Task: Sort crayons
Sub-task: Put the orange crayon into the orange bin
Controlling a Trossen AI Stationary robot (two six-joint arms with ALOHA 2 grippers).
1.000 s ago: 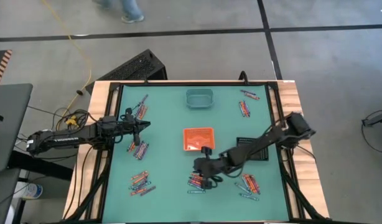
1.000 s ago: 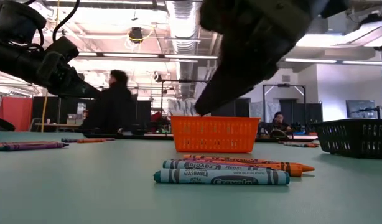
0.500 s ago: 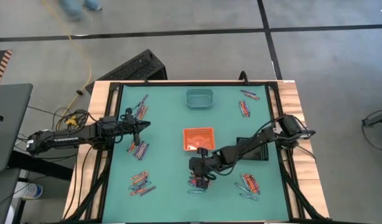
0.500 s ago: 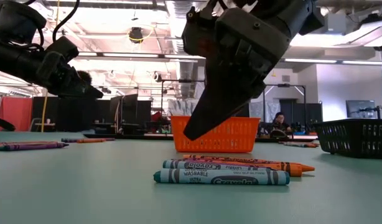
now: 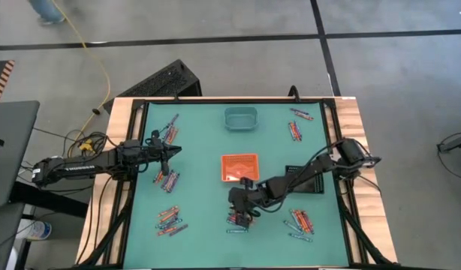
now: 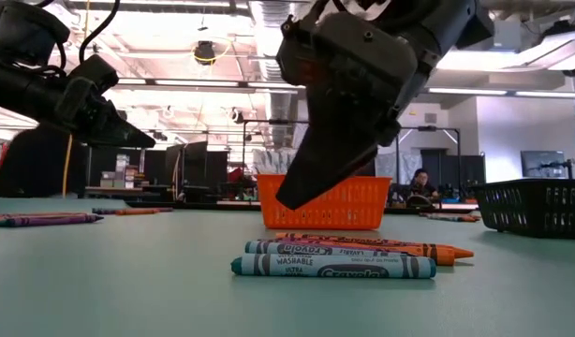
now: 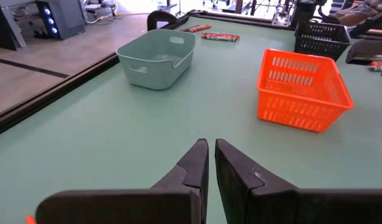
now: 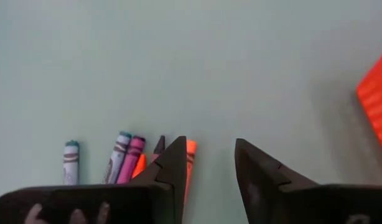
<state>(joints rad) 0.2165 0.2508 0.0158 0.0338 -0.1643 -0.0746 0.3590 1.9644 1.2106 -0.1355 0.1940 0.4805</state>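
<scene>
Directly under the right hand (image 5: 242, 208), fingers spread and empty, a cluster of crayons (image 5: 236, 220) lies near the table's front edge, just beside the fingertips, long axes running left to right. Far off near the table's left edge, the left hand (image 5: 173, 151) waits clenched.

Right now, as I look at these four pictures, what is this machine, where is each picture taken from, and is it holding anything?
It is a robot with two dark arms at a green table. One camera looks down from above, one sits level with the tabletop, and one rides on each wrist. Crayons lie in small clusters; an orange tray, a teal tray and a black tray wait for them. The right gripper, fingers apart and empty, hangs over the crayons near the front edge. The left gripper, shut and empty, waits at the table's left side.
</scene>
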